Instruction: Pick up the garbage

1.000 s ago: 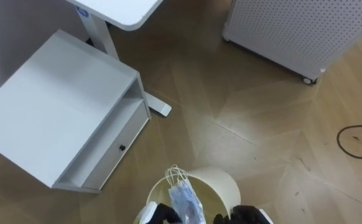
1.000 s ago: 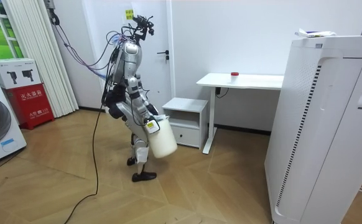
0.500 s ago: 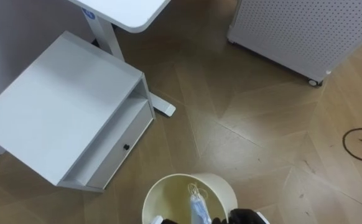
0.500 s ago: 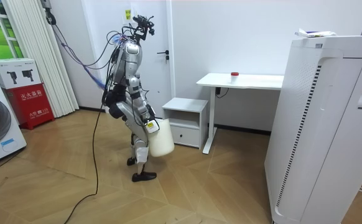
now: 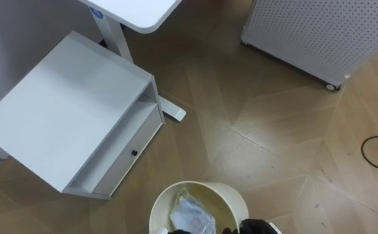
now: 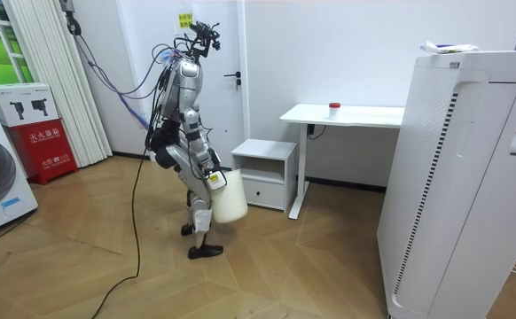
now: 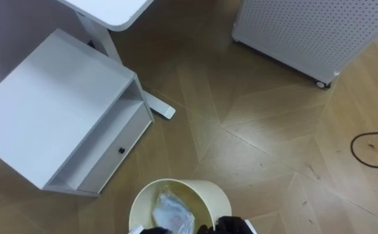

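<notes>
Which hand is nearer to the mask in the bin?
Left. The left hand is right beside the mask, at the near rim of the bin; the right hand is farther off, at the rim's right side.

Yellow sign (image 6: pixel 184 19) on wall (image 6: pixel 347 53), white print on red box (image 6: pixel 43 142), neither legible
</notes>
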Tool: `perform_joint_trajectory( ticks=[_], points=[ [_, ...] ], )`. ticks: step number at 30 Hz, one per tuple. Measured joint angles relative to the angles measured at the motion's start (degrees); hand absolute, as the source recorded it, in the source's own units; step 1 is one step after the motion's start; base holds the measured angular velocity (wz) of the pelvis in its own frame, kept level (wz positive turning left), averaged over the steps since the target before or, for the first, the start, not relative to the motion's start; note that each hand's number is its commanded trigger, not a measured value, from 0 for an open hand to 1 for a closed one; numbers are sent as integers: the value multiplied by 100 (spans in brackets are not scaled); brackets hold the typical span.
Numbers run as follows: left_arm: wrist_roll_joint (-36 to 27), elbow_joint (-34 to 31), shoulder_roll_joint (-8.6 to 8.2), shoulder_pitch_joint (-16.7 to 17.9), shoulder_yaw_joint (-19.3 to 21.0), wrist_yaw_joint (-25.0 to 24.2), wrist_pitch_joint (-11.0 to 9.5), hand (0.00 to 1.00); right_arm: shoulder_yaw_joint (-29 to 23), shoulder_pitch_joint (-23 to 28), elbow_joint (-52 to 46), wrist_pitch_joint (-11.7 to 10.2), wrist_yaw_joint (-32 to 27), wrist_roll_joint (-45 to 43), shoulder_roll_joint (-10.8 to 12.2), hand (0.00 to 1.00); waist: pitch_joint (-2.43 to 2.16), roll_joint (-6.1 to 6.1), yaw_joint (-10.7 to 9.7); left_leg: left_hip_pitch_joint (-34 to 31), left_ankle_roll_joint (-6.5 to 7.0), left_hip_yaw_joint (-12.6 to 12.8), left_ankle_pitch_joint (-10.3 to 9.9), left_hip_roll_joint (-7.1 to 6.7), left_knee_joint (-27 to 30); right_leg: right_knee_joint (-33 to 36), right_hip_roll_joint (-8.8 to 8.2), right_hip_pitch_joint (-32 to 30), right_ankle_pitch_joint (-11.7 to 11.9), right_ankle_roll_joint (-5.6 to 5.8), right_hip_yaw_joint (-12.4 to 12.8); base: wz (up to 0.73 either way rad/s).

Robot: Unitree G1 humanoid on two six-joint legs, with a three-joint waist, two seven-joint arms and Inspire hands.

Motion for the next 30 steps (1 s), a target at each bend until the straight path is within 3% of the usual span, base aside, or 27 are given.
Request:
perform_joint_trajectory(
  ticks=[7,12,16,19,22,24,25,26,28,30],
  points=[
    [0,-25,116,18,102,17,-73,0,-177,77,64,-2,53,31,-89,100,13,48,57,527,-4,15,4,-21,-227,-178,-21,505,-6,28,11,0],
    [108,-95,252,35,229,96,-105,0,-194,134,188,-1,195,66,-317,100,10,58,35,1064,-2,20,8,-107,-481,-400,-44,1041,-20,75,1,0],
    [253,-817,498,241,505,147,-184,0,-576,394,-31,-29,172,7,-460,100,-2,65,18,1516,-1,69,8,-108,-691,-606,-47,1470,-16,115,10,-2],
    [420,-1189,582,333,742,317,-249,0,-784,615,-141,-69,141,-11,-459,100,-10,62,3,1889,-2,149,6,-125,-871,-739,-45,1782,-20,130,20,-12],
    [632,-2364,666,816,1357,516,-317,0,-1283,1110,-775,-79,133,-310,-487,100,-94,60,-100,2326,-7,296,3,-197,-1126,-886,-56,2112,-20,154,20,-24],
    [771,-2776,676,988,1579,614,-401,0,-1402,1299,-969,-100,132,-518,-491,100,-123,63,-130,2598,-18,343,-23,-198,-1211,-985,-35,2347,-9,167,21,-34],
    [797,-3047,709,1140,1683,690,-425,0,-1465,1443,-1085,-108,136,-666,-465,100,-182,34,-118,2804,-32,479,-51,-183,-1310,-1003,-31,2448,-2,160,-15,-47],
    [804,-3202,731,1228,1746,739,-449,0,-1481,1514,-1166,-113,136,-699,-454,100,-204,15,-96,2906,-38,567,-69,-171,-1357,-995,-32,2477,5,147,-51,-74],
    [817,-3478,788,1432,1909,885,-506,0,-1476,1587,-1205,-130,151,-722,-444,100,-228,20,-4,3202,-65,795,-149,-103,-1384,-1023,-60,2633,77,52,-429,-82],
    [784,-3596,785,1603,2159,999,-523,0,-1509,1688,-1185,-122,220,-737,-431,100,-285,64,35,3527,-89,952,-220,1,-1481,-1242,-35,2891,232,-43,-816,-78]
  ],
)
